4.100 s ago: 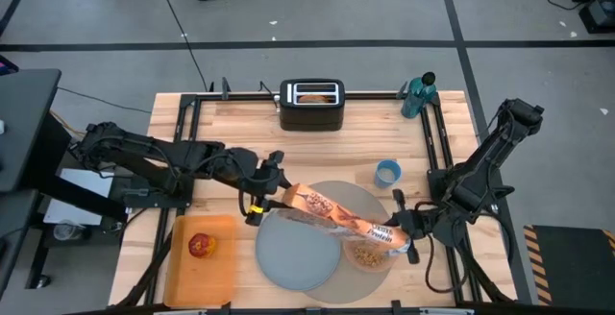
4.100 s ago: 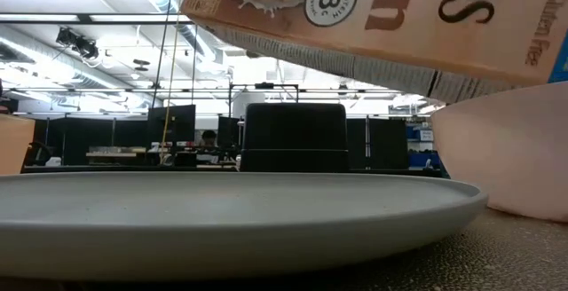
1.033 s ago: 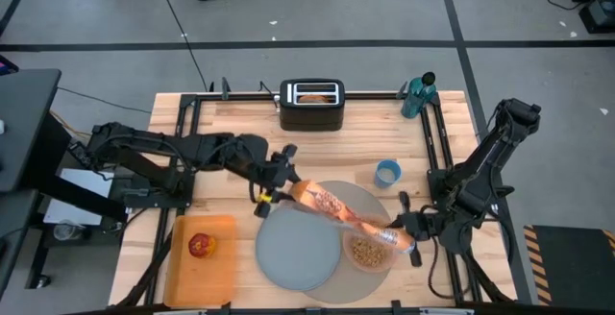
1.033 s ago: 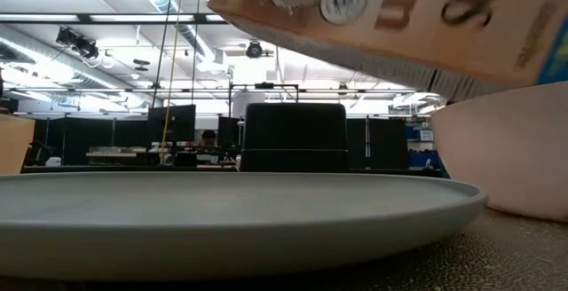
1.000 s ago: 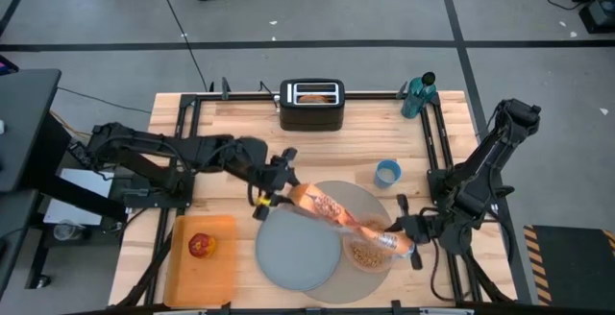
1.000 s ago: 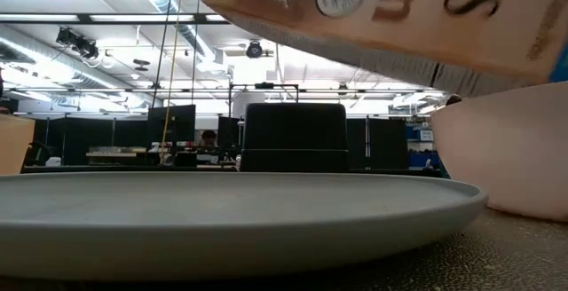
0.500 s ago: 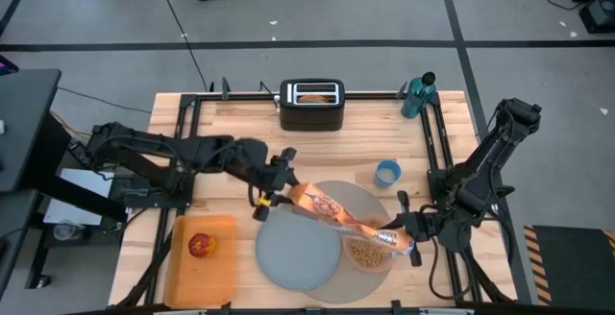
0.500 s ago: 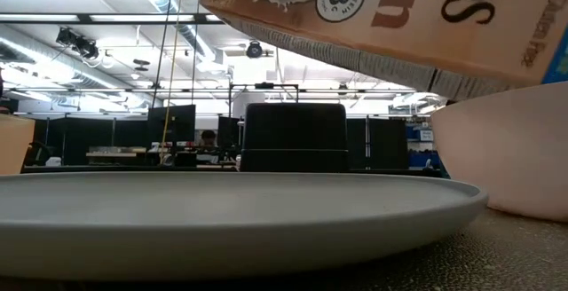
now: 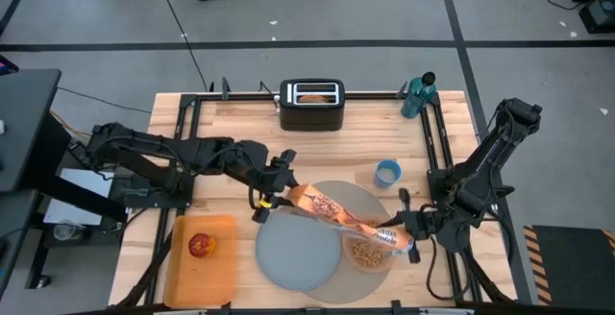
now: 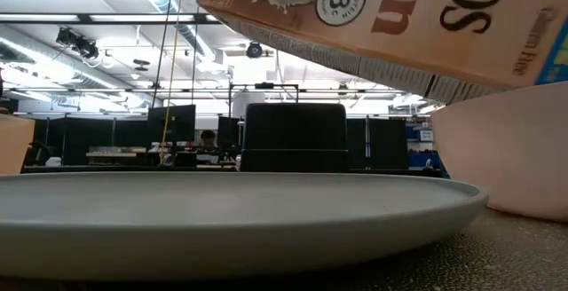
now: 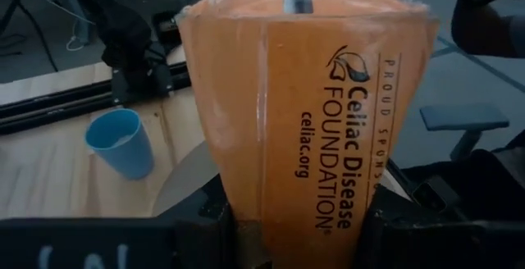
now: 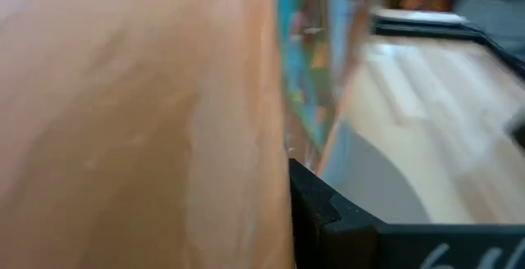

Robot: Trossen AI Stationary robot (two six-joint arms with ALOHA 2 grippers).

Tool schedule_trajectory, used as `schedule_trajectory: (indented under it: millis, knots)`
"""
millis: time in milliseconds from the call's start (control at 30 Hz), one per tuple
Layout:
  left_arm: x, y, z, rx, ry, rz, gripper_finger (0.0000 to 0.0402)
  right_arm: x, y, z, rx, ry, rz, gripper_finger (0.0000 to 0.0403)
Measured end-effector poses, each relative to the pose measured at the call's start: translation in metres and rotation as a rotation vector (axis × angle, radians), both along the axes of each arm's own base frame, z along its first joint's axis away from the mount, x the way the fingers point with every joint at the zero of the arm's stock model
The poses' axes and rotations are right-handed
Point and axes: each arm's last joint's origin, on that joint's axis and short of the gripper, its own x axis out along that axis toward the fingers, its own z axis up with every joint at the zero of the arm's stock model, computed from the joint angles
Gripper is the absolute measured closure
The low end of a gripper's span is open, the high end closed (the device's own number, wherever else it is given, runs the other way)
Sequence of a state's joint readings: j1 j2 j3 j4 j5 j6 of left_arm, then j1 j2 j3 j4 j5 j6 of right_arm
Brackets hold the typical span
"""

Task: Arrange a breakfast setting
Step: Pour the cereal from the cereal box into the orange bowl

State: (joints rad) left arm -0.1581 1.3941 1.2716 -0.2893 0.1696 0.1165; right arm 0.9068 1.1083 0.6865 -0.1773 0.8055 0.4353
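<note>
Cereal box (image 9: pixel 336 214) is tilted, long axis running diagonally across the placemat (image 9: pixel 370 198): upper end at the left gripper (image 9: pixel 270 197), lower end over the pink bowl (image 9: pixel 367 254). Left gripper is clamped on the box's upper end; left wrist view shows the box's narrow side panel between the two fingers. Right gripper (image 9: pixel 408 235) is at the lower end of the box, closed down narrow, pinching what looks like the box's edge, though the contact is hard to make out.

Bowl sits on the placemat just right of the grey plate (image 9: pixel 298 248), with brown cereal pieces (image 9: pixel 363 253) inside. Toaster (image 9: pixel 311 104) at the far edge holds a bagel half (image 9: pixel 311 94) in its slot. Apple (image 9: pixel 200 247) lies on the orange board (image 9: pixel 204 260). Blue cup (image 9: pixel 386 172) stands beside the placemat.
</note>
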Motion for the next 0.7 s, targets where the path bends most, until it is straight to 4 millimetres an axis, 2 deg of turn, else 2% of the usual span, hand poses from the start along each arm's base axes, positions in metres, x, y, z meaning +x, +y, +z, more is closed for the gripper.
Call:
schedule_trajectory:
  millis: [67,133,233,300,367,433,500,600,700]
  knots:
    - [0.000,0.000,0.000,-0.006,0.001,-0.012,0.0256,0.002,0.002,0.001,0.043,0.000,0.027,0.0394]
    - [0.000,0.000,0.000,-0.006,0.002,-0.015,0.0255,0.003,0.004,0.001,0.014,0.000,0.059,0.0394]
    - [0.000,0.000,0.000,0.000,0.000,0.000,0.0255,0.000,-0.003,0.002,0.011,-0.006,-0.017,0.0394]
    - [-0.001,0.000,0.001,-0.007,0.000,-0.013,0.0255,0.003,0.001,0.004,0.053,-0.013,0.030,0.0394]
    - [0.000,0.000,0.000,-0.007,0.003,-0.016,0.0255,0.005,0.004,0.002,0.008,-0.010,0.074,0.0394]
    - [0.000,0.000,-0.001,0.000,0.008,-0.002,0.0255,0.002,-0.002,0.000,-0.027,0.005,0.012,0.0394]
    - [0.000,0.001,-0.001,0.000,0.008,0.000,0.0255,0.001,-0.006,0.001,0.017,0.004,-0.037,0.0394]
    - [-0.001,0.001,-0.001,-0.005,0.011,-0.012,0.0255,0.005,0.001,0.001,0.009,-0.001,0.051,0.0394]
    - [0.000,0.000,-0.001,0.000,0.014,-0.003,0.0255,0.002,-0.004,0.002,0.012,-0.002,-0.006,0.0394]
